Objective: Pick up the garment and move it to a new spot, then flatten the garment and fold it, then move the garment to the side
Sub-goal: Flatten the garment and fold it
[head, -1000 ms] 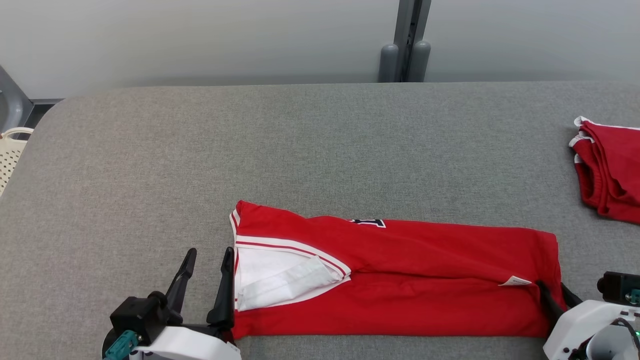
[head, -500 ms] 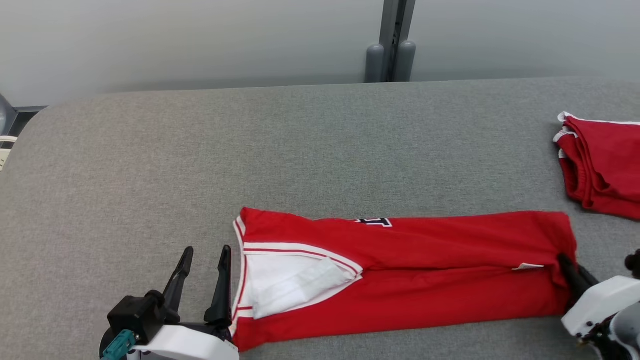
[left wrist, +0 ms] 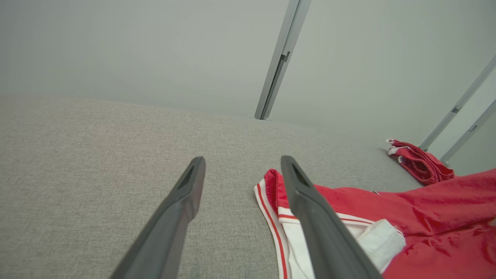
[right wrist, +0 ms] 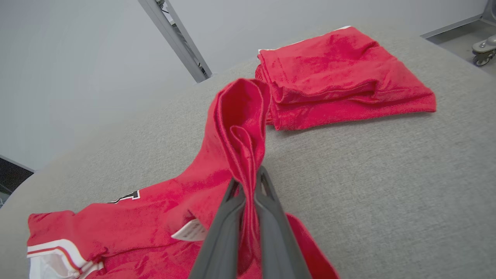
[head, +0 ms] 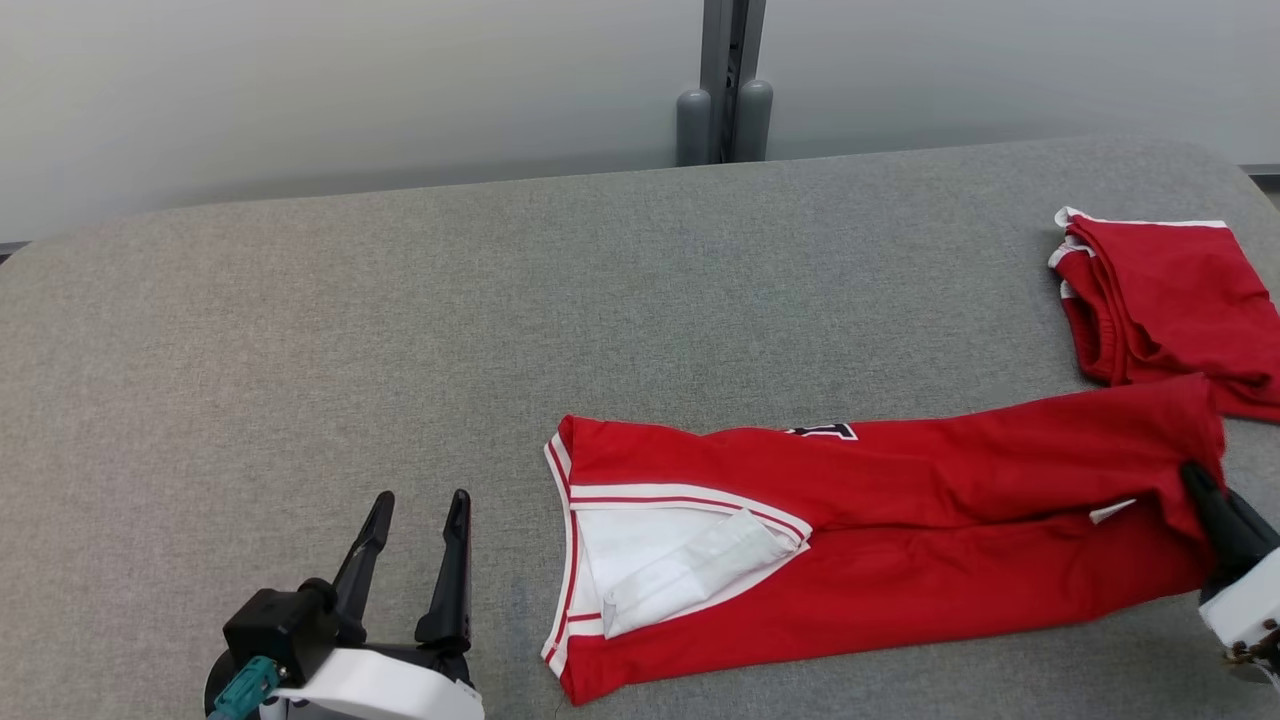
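Broadly, a grey fabric tabletop (head: 350,330) runs to a pale wall (head: 300,90); the right gripper (right wrist: 248,181) is clamped on the red jersey (head: 900,520) at its hem, while the left gripper (head: 422,497) gapes empty.

The garment (head: 900,590) is soft, matt red cloth; the tabletop (head: 300,350) wears coarse grey woven fabric; the fingers (left wrist: 172,221) look like smooth dark plastic.

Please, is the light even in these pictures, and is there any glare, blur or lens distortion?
Head view: soft even light, no glare; garment sharp. Left wrist view: wide lens enlarges the left gripper; table weave fades far off. Right wrist view: faint shadow under the folded pile; right gripper sharp.
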